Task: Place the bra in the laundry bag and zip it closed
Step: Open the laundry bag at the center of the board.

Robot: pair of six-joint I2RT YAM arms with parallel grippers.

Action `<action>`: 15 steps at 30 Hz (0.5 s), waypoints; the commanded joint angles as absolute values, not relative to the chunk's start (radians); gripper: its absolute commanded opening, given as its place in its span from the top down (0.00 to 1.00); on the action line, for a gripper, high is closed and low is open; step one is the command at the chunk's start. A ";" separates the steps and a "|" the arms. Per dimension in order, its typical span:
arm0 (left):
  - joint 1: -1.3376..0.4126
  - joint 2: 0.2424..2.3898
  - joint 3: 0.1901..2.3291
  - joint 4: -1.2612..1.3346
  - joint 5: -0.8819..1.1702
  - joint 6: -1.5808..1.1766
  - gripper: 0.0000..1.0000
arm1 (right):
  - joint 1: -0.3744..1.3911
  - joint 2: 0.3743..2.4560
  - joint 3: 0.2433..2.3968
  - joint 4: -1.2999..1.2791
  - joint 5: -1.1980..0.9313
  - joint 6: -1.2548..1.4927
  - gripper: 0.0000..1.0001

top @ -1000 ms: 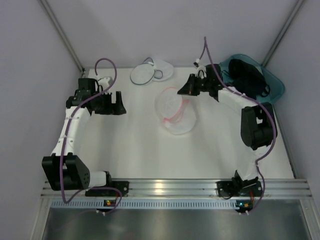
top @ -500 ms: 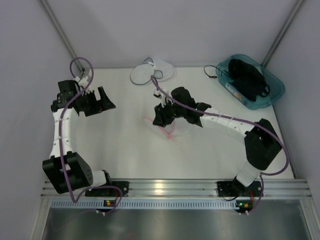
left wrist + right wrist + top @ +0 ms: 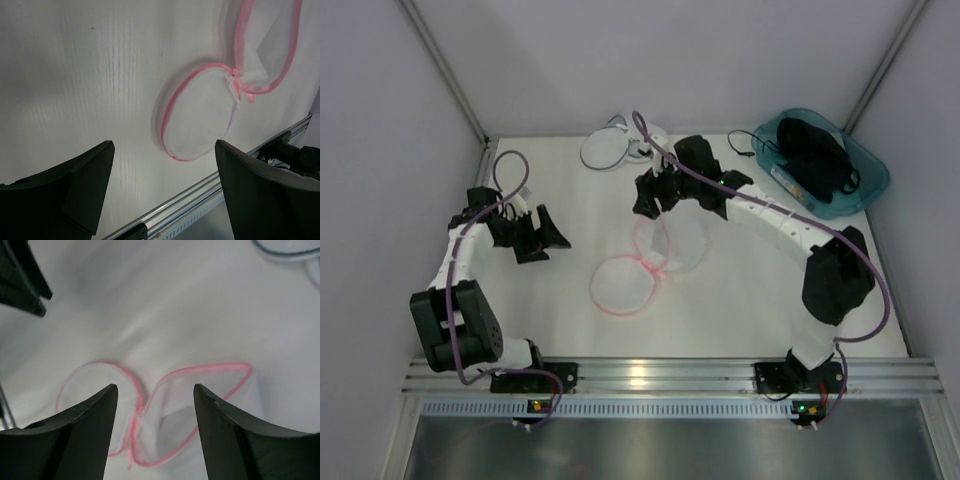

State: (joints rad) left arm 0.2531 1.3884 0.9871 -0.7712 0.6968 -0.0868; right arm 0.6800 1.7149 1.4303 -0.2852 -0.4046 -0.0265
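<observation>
The bra [image 3: 814, 150] is a black bundle inside the teal bin at the back right. The laundry bag [image 3: 607, 150], white mesh with a grey rim, lies flat at the back of the table; an edge of the laundry bag [image 3: 290, 247] shows in the right wrist view. My right gripper [image 3: 648, 207] hangs open and empty between that bag and a pink-rimmed bag. In its wrist view the right gripper [image 3: 155, 387] has nothing between its fingers. My left gripper [image 3: 552, 243] stands open at mid-left, and the left gripper [image 3: 164, 150] holds nothing.
A pink-rimmed mesh bag lies unzipped in two halves at the table's middle: a flat disc [image 3: 624, 286] [image 3: 200, 120] and a raised half [image 3: 682, 242] [image 3: 200, 395]. The teal bin [image 3: 872, 172] sits at the back right. A metal rail [image 3: 640, 374] runs along the near edge.
My right gripper has opened, let go of the pink-rimmed bag and pulled back and up. The bag now lies spread in two halves. My left gripper moved nearer.
</observation>
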 commanded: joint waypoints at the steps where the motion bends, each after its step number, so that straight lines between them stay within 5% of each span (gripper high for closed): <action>1: 0.163 1.466 0.976 -0.703 0.655 -0.095 0.14 | 0.621 1.898 1.659 -0.389 -0.374 -0.120 0.37; 6: 0.012 1.622 1.005 -0.692 0.583 -0.101 0.17 | 0.555 2.095 1.914 -0.547 -0.356 -0.114 0.26; 15: -0.100 1.861 1.034 -0.657 0.633 -0.064 0.40 | 0.535 2.212 1.931 -0.612 -0.333 -0.126 0.26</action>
State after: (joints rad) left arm -0.0624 1.8034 1.0210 -0.7269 0.6632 -0.1040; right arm 0.5320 2.2208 1.8942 -0.5644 -0.3340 -0.1055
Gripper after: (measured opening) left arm 0.606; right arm 0.741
